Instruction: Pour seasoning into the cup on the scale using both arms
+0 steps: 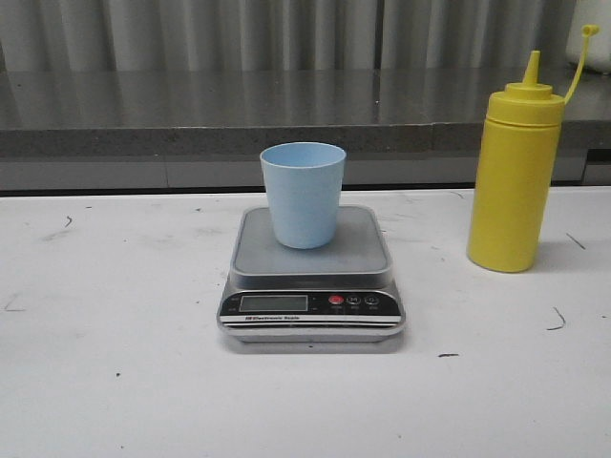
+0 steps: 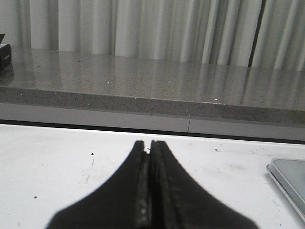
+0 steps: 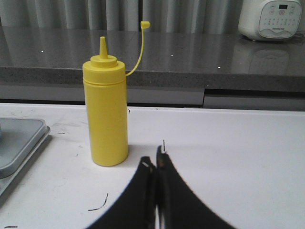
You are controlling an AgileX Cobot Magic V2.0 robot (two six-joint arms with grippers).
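Observation:
The light blue cup (image 1: 304,194) stands upright on the grey platform of the silver scale (image 1: 311,277) at the table's middle. The yellow seasoning bottle (image 1: 513,172) stands upright to the right of the scale, its cap off and hanging on the strap. It also shows in the right wrist view (image 3: 105,109), with the scale's corner (image 3: 19,138) beside it. My right gripper (image 3: 154,160) is shut and empty, a little short of the bottle and to its right. My left gripper (image 2: 148,143) is shut and empty over bare table, the scale's corner (image 2: 288,176) off to its right. Neither gripper shows in the front view.
A grey stone ledge (image 1: 191,114) with curtains behind runs along the back of the white table (image 1: 115,363). A white appliance (image 3: 271,19) stands on the ledge at the far right. A dark object (image 2: 5,55) sits on the ledge at the far left.

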